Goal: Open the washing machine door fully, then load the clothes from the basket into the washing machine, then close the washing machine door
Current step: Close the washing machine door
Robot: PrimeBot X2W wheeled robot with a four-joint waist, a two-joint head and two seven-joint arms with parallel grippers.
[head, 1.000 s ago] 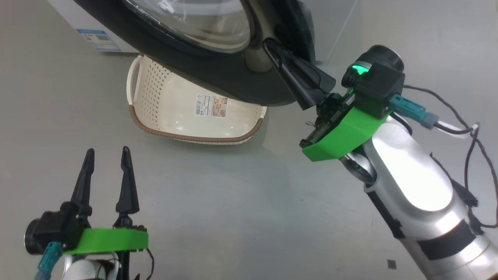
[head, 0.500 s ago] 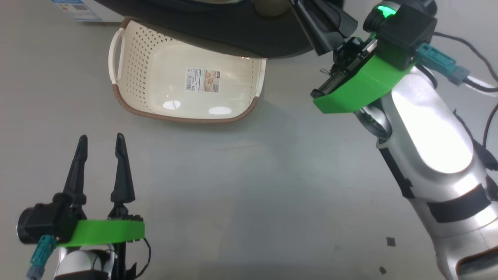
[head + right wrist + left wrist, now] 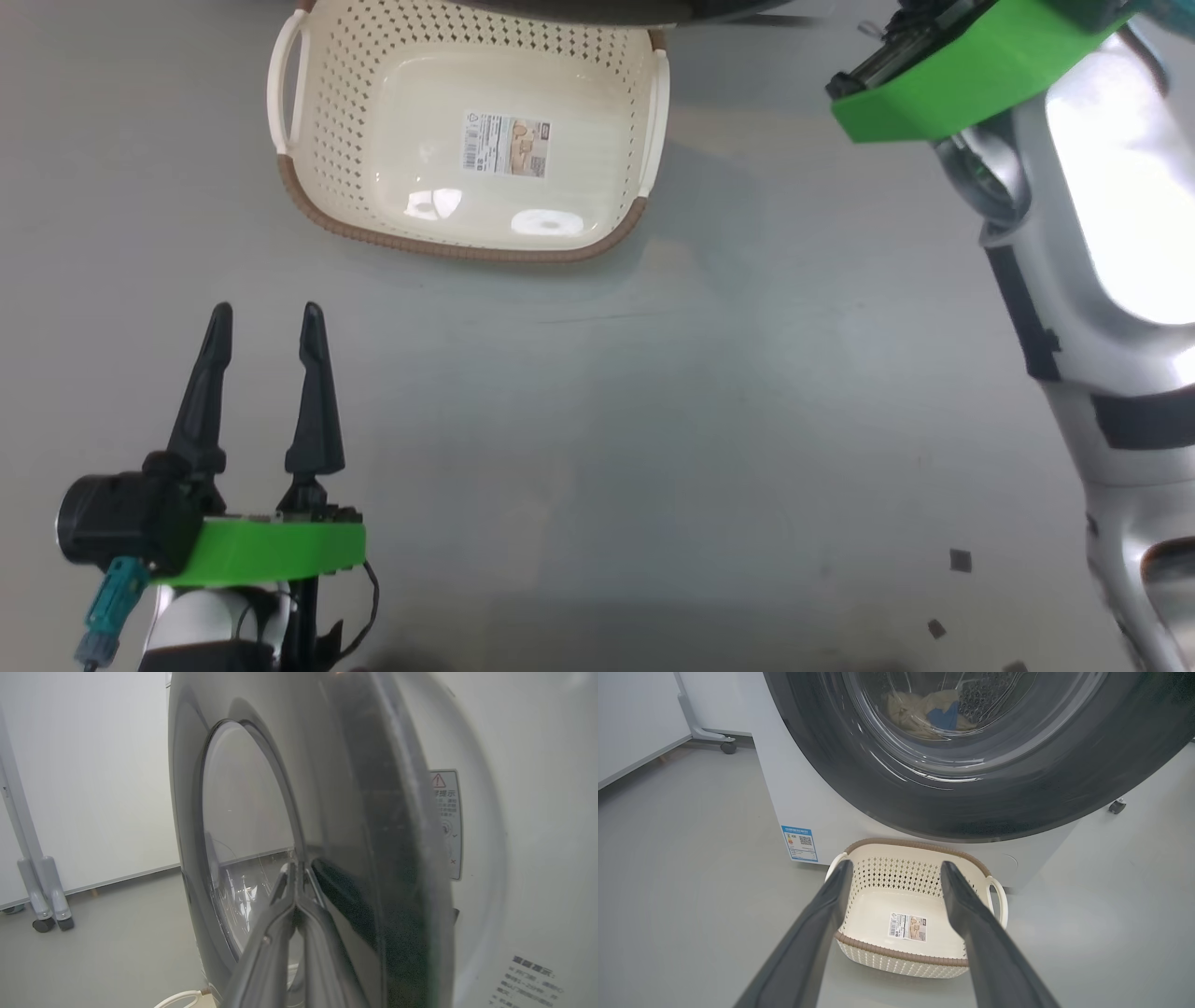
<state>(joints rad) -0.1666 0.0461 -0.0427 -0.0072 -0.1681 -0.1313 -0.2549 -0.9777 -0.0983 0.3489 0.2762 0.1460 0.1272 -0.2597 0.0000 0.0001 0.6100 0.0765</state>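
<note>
Head view: left gripper (image 3: 264, 317) sits low at the left over bare grey floor (image 3: 607, 448), fingers spread wide, nothing between them. Left wrist view: same gripper (image 3: 896, 868), wide apart, points at the basket (image 3: 906, 961), well short of it.

Basket (image 3: 467, 250) stands upright on the floor at top centre of the head view, brown rim, white side handles, sticker (image 3: 509, 147) on its bare bottom. In the left wrist view it is just in front of the washer (image 3: 784, 774), below the door (image 3: 859, 774). Blue label (image 3: 799, 843) is on the washer's lower front corner, left of the basket.

Clothes (image 3: 910, 711) are inside the drum, seen through the door glass: a pale cream heap with a blue patch. Door lies against or very near the washer front; cannot tell if it is latched. Its dark edge (image 3: 597, 9) crosses the top of the head view just past the basket.

Right arm (image 3: 1111, 233) runs up the right side of the head view, with its green wrist mount at the top edge. Right wrist view: right gripper (image 3: 297, 868) has its fingers pressed together, holding nothing, tips at the line where the glass meets the black ring of the door (image 3: 364, 835); contact cannot be told. Warning sticker (image 3: 446, 821) is on the white washer front to the right.
</note>
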